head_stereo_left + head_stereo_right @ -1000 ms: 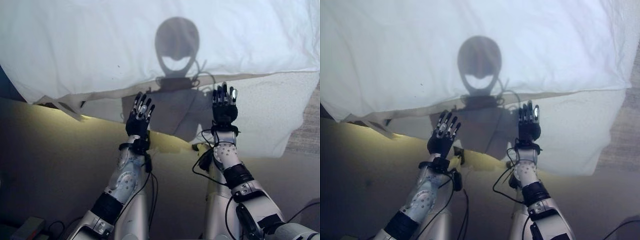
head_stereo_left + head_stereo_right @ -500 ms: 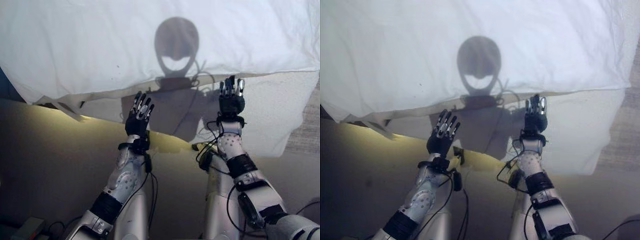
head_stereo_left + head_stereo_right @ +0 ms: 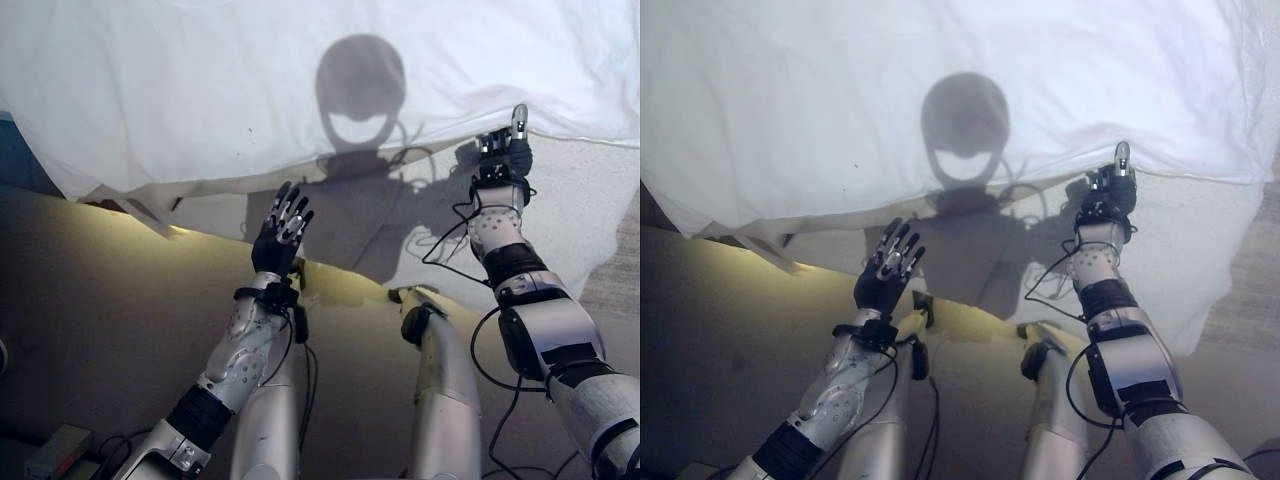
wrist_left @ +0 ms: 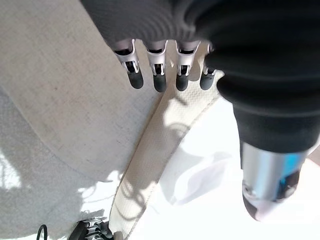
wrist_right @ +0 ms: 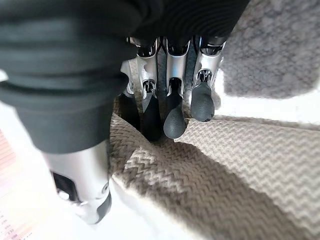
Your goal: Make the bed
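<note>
Both hands reach toward the bed's near edge: the right hand [image 3: 503, 152] is open at the white duvet [image 3: 300, 80] hem over the woven blanket [image 5: 225, 170]; the left hand [image 3: 280, 230] hovers open below that hem. Pinching the hem firmly seems wise.

Duvet [image 3: 300, 90] edge overhangs mattress side [image 3: 560, 215]; open floor [image 3: 90, 320] below, left hand [image 3: 280, 235] unobstructed.

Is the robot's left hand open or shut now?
Open. The left robot hand has straight, spread fingers that hold nothing; it is beside the hanging edge of the white duvet.
</note>
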Available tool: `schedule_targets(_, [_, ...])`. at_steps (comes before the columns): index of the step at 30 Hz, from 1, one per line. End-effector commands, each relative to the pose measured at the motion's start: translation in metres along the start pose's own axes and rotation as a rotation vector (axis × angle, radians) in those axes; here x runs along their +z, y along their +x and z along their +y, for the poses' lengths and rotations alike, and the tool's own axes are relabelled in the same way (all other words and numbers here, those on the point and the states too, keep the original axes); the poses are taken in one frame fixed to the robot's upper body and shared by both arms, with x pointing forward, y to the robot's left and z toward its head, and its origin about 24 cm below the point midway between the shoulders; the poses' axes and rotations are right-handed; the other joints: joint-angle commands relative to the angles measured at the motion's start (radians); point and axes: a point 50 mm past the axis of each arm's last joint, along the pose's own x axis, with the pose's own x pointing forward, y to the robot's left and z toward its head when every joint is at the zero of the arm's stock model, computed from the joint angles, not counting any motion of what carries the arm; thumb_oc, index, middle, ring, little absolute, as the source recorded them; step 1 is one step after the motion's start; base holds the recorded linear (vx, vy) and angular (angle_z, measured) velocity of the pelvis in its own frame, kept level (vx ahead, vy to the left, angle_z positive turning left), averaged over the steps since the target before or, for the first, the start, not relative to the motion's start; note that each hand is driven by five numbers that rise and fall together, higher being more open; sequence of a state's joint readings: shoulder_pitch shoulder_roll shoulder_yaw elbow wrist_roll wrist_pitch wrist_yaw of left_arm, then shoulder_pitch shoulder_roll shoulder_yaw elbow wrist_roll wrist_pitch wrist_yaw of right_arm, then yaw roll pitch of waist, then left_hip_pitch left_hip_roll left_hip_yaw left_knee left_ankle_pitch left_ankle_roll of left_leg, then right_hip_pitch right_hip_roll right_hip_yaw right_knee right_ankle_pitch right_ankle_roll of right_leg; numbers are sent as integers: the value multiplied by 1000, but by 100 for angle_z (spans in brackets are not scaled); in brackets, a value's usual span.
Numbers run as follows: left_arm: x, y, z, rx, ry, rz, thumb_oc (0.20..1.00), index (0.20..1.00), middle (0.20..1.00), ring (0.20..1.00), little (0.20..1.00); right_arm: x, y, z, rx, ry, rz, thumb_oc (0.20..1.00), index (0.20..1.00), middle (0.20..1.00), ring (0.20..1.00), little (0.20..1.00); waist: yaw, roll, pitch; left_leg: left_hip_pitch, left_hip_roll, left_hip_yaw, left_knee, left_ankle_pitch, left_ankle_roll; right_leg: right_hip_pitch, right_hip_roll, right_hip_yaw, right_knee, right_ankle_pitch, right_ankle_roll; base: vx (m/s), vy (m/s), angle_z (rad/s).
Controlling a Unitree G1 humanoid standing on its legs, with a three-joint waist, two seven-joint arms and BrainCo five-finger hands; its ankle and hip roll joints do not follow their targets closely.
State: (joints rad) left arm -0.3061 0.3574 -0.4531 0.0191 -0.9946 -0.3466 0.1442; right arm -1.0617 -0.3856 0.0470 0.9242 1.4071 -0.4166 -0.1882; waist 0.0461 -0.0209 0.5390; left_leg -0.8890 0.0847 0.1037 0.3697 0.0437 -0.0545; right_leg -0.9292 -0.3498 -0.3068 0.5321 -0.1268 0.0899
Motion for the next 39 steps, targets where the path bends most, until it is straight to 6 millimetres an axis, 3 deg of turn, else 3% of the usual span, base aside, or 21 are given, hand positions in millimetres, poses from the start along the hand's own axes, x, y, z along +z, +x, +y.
schedule_targets(1, [15, -5, -25, -130, -13, -92, 1000, 1000, 1000, 1000, 1000, 34, 11, 6, 12, -36, -95, 1000, 1000, 1000, 1000, 1000, 19, 51, -19, 5, -12, -1, 83, -155, 24, -20, -12, -1, -37, 146, 98, 0, 0, 0])
schedule_targets(7, [21, -3, -22, -98, -18, -130, 1000, 1000, 1000, 1000, 1000, 24, -13, 40, 260, 55, -120, 1000, 1000, 1000, 1000, 1000, -8, 27, -19, -1, -11, 2, 86, -154, 23, -26, -5, -1, -40, 146, 94, 0, 0, 0])
schedule_targets(16, [25, 1, -23, -101, -93, -162, 1000, 1000, 1000, 1000, 1000, 34, -31, 49, 360, 145, -202, 1000, 1000, 1000, 1000, 1000, -28, 9, -19, 2, -8, -1, 84, -151, 20, -23, -6, -5, -38, 143, 94, 0, 0, 0])
schedule_targets(18, [23, 10, -31, -127, -132, -157, 1000, 1000, 1000, 1000, 1000, 30, -36, 50, 386, 138, -192, 1000, 1000, 1000, 1000, 1000, -39, -2, -19, 0, -6, -1, 87, -149, 17, -26, -4, -4, -36, 143, 93, 0, 0, 0])
schedule_targets(20, [23, 26, -52, -178, -177, -170, 1000, 1000, 1000, 1000, 1000, 26, -45, 58, 417, 183, -195, 1000, 1000, 1000, 1000, 1000, -57, -18, -19, -1, 1, 1, 89, -148, 15, -24, 0, -6, -39, 146, 93, 0, 0, 0])
schedule_targets(27, [13, 42, -85, -270, -288, -127, 1000, 1000, 1000, 1000, 1000, 24, -54, 79, 490, 174, -194, 1000, 1000, 1000, 1000, 1000, -75, -35, -19, -1, 13, 2, 95, -147, 11, -29, 12, -5, -40, 145, 94, -6, -21, -7])
schedule_targets(29, [9, 51, -106, -316, -347, -108, 1000, 1000, 1000, 1000, 1000, 18, -56, 88, 511, 175, -171, 1000, 1000, 1000, 1000, 1000, -87, -46, -19, -4, 18, 2, 97, -144, 9, -30, 20, -1, -46, 147, 96, -9, -18, -7])
schedule_targets(32, [7, 56, -121, -348, -403, -91, 1000, 1000, 1000, 1000, 1000, 15, -57, 93, 520, 186, -157, 1000, 1000, 1000, 1000, 1000, -94, -50, -19, -6, 22, 5, 96, -143, 7, -34, 24, -1, -51, 150, 96, -7, -27, -4])
schedule_targets(33, [2, 59, -141, -392, -465, -53, 1000, 1000, 1000, 1000, 1000, 11, -58, 97, 531, 195, -141, 1000, 1000, 1000, 1000, 1000, -105, -55, -19, -3, 24, 3, 93, -142, 5, -36, 27, -2, -53, 149, 97, -1, -28, -4])
schedule_targets(39, [-11, 61, -168, -459, -559, 49, 1000, 1000, 1000, 1000, 1000, 2, -61, 104, 555, 196, -107, 1000, 1000, 1000, 1000, 1000, -124, -57, -19, -12, 28, 4, 94, -142, 6, -48, 36, 8, -53, 149, 100, 1, -18, -4])
